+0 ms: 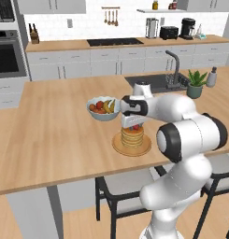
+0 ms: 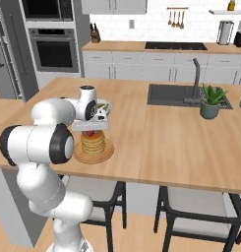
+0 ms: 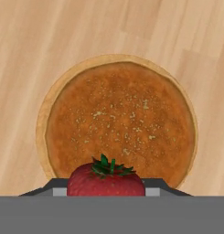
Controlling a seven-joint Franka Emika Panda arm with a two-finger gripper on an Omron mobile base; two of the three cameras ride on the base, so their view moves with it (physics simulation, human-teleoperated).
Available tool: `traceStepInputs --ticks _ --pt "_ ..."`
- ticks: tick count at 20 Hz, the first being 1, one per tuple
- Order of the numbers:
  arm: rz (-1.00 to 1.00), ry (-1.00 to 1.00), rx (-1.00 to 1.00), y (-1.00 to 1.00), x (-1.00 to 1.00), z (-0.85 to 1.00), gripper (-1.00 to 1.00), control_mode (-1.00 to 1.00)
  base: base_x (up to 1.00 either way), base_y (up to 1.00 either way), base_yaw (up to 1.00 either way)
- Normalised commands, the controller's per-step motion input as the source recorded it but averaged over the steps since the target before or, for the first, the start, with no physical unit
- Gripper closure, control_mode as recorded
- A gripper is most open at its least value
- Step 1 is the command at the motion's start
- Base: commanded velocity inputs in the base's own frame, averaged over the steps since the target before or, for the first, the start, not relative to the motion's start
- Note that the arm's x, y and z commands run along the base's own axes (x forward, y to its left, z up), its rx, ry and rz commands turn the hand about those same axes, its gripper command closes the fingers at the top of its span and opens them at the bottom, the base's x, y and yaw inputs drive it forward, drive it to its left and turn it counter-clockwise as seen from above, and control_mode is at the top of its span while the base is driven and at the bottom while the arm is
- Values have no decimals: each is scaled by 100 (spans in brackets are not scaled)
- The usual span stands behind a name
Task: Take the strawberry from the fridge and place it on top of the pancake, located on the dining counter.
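Observation:
My gripper is shut on the strawberry, a small red berry with a green cap, and holds it just above the pancake. The golden-tan stack rests on a flat tan plate on the light-wood dining counter. From the right side, the strawberry hangs over the pancake under the gripper. Looking down the hand, the strawberry sits between the dark fingertips near the stack's closer edge. The grey fridge stands at the far left.
A white bowl of mixed fruit stands right behind the stack. A sink with a tap and a potted plant are farther right on the counter. Dark-framed chairs are tucked under the near edge.

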Motion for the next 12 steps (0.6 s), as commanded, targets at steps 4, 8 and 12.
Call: traceStepInputs --ticks 4,8,12 --pt "6 9 0 0 0 -8 -100 -100 0 0 0" --pt "4 3 0 0 0 -2 -100 -100 0 0 0" --pt "1 0 0 0 0 0 -100 -100 0 0 0"
